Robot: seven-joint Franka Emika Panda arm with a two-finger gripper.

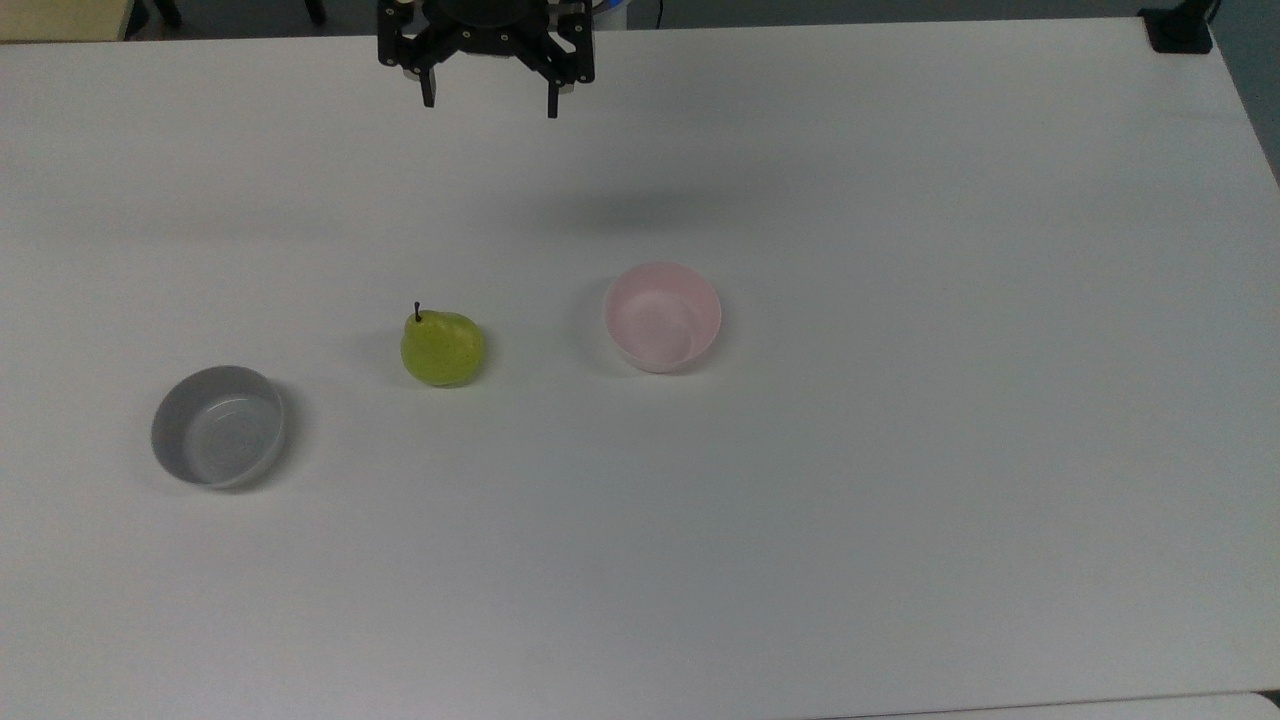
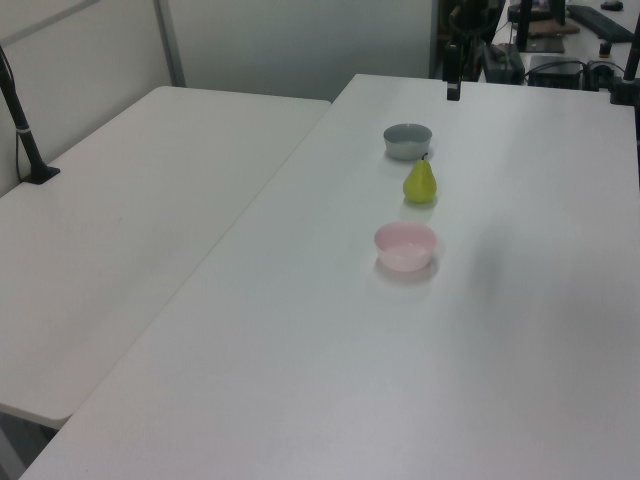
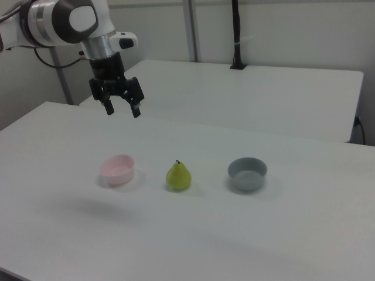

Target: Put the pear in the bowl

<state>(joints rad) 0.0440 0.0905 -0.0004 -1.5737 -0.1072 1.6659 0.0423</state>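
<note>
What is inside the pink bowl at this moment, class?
Nothing: the pink bowl is empty, its whole inside open to the top view. The pear stands on the table beside it, apart.

Grey bowl (image 1: 217,427) sits, seemingly empty, on white table (image 1: 900,500).

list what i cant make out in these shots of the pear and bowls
- Arm above the claw: cut off by the top view's upper edge.
- Grey bowl inside, left view: hidden by its near wall.
</note>
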